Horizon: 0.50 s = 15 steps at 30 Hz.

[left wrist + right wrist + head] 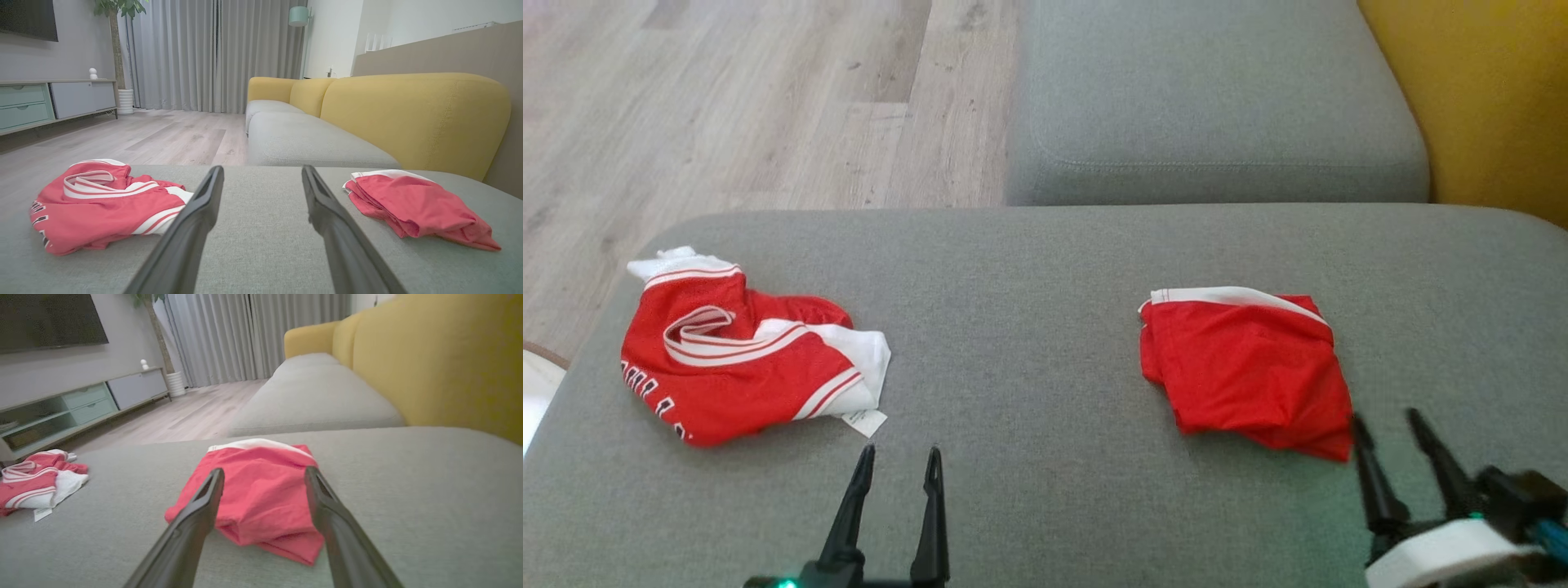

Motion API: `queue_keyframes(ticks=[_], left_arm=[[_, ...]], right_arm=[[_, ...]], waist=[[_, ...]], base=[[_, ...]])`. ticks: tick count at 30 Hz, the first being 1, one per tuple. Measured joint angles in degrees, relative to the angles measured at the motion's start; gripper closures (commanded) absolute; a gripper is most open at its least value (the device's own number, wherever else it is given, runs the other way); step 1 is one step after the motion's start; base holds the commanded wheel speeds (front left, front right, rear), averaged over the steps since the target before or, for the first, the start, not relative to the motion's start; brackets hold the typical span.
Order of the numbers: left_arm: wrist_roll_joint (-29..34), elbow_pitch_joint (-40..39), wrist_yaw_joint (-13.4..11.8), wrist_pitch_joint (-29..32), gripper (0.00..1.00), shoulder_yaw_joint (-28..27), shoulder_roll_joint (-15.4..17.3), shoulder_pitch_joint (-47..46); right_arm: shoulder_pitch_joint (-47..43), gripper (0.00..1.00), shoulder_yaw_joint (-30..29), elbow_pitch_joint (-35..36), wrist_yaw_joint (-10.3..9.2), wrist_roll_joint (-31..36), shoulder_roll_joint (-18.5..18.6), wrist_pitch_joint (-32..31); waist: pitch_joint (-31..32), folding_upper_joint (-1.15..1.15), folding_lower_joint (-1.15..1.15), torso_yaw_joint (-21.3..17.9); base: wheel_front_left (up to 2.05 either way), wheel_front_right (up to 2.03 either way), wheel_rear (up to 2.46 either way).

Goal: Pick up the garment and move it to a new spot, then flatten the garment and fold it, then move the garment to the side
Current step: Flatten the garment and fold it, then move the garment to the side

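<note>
A crumpled red and white jersey (743, 359) (106, 204) (36, 477) lies at the left of the grey cushion (1029, 269). A folded red garment (1250, 367) (412, 204) (261, 506) with a white band rests at the right. My left gripper (903, 451) (262, 169) is open above bare cushion, just right of the jersey's near corner and label. My right gripper (1385, 416) (263, 469) is open, low over the near right corner of the folded garment, holding nothing.
A second grey seat (1209, 98) lies beyond the cushion, with a yellow backrest (1486, 98) to the right. Wooden floor (752, 98) runs past the cushion's left and far edges. A low cabinet (41, 102) stands by the far wall.
</note>
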State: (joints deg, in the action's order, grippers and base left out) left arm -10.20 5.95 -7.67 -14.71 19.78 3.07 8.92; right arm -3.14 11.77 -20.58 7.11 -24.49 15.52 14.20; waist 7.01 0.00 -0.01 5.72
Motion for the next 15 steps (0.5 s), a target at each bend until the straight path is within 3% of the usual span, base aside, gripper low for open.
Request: queue_keyframes(ticks=[4, 9, 15], left_arm=[[0.71, -0.23, -0.24, 0.0, 0.0, -1.1, 0.0, 1.12], [1.71, -0.64, -1.42, 0.0, 0.0, -2.35, 0.01, 2.33], [2.58, -0.67, -1.37, 0.0, 0.0, -3.2, 0.07, 3.39]], right_arm=[[-4.21, 0.0, -9.28, 5.42, 0.0, 7.1, -5.95, 0.01], [-7.12, 0.0, -10.67, 8.25, 0.0, 14.92, -7.97, 0.01], [-7.94, 0.0, -10.81, 9.4, 0.0, 16.74, -8.98, 0.01]], waist=[[0.33, 0.0, 0.01, 0.16], [0.67, 0.0, 0.01, 0.33], [0.54, 0.0, 0.01, 0.81]], base=[[0.0, 0.0, 0.0], [0.0, 0.0, 0.0], [0.0, 0.0, 0.0]])
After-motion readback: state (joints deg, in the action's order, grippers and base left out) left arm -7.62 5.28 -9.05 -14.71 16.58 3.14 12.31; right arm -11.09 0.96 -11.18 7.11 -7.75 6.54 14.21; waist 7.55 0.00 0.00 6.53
